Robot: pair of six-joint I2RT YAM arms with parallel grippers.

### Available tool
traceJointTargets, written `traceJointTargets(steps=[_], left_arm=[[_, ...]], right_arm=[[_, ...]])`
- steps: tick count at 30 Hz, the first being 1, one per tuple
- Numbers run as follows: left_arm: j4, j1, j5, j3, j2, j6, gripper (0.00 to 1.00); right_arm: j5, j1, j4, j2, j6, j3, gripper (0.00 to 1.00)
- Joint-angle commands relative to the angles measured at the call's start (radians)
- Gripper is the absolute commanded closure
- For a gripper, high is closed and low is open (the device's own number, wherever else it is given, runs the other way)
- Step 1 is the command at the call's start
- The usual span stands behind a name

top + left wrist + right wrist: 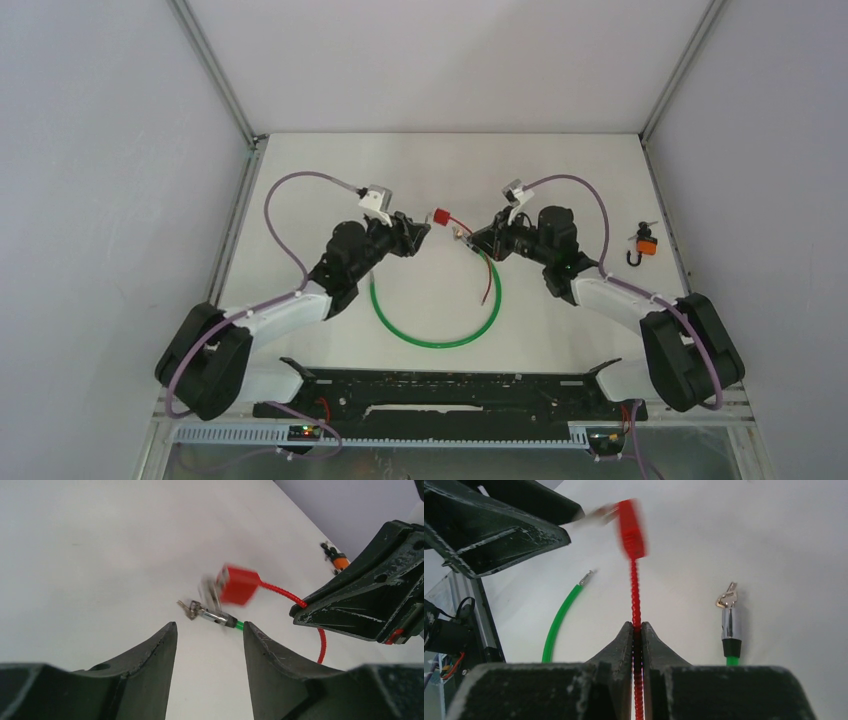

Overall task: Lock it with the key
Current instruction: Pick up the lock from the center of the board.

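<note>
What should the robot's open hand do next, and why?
Probably the left gripper should reach forward and close on the silvery key-like piece beside the red lock. Its jaws stand open and empty, the lock looks blurred as if swinging, and the right gripper pinches only the red cable.

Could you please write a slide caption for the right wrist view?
Right pincer clamps the red cable, its blurred red padlock ahead, green cable ends lying on either side.
</note>
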Motion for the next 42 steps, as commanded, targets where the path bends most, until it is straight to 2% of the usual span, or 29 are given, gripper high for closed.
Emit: traceJointTargets(steps=[1, 8, 11, 15, 21, 23, 28, 30, 33, 37, 42], left_arm=[[0.088, -0.013, -0.159, -0.07, -0.12, 0.073, 0.44], [0.103, -0.059, -0.239, -0.125, -0.209, 0.225, 0.41], [0.063, -0.058, -0.176, -0.087, -0.166, 0.257, 0.41], [-0.068, -0.063, -0.043, 0.015, -0.078, 0.317, 0.41], [-0.068, -0.062, -0.039, 0.029, -0.049, 0.35, 0.39], [0.022, -0.07, -0.068, -0.014, -0.051, 0.413, 0.39], [0.495, -0.097, -0.044, -0.222, -0.018, 0.557, 0.32], [0.578, -0.098, -0.004, -0.265, -0.001, 0.575, 0.31], [0.531, -0.101, 0.037, -0.258, -0.015, 0.597, 0.32], [0.34, -0.1, 0.084, -0.218, -0.079, 0.637, 0.3], [0.191, -0.1, 0.153, -0.166, -0.092, 0.67, 0.3]], right_arm=[[0.023, 0.039, -0.053, 0.048, -0.079, 0.123, 1.0], [0.089, 0.105, -0.242, 0.128, -0.187, 0.235, 1.0], [0.043, 0.111, -0.266, 0.145, -0.201, 0.255, 1.0], [-0.024, 0.116, -0.285, 0.167, -0.21, 0.28, 1.0], [-0.03, 0.125, -0.277, 0.156, -0.204, 0.281, 1.0], [0.0, 0.13, -0.274, 0.159, -0.205, 0.28, 1.0], [0.087, 0.134, -0.191, 0.156, -0.198, 0.241, 1.0], [0.112, 0.135, -0.176, 0.154, -0.197, 0.231, 1.0], [0.119, 0.136, -0.151, 0.15, -0.231, 0.212, 0.98], [0.049, 0.141, -0.137, 0.151, -0.294, 0.192, 0.97], [-0.061, 0.124, -0.237, 0.131, -0.343, 0.217, 1.0]])
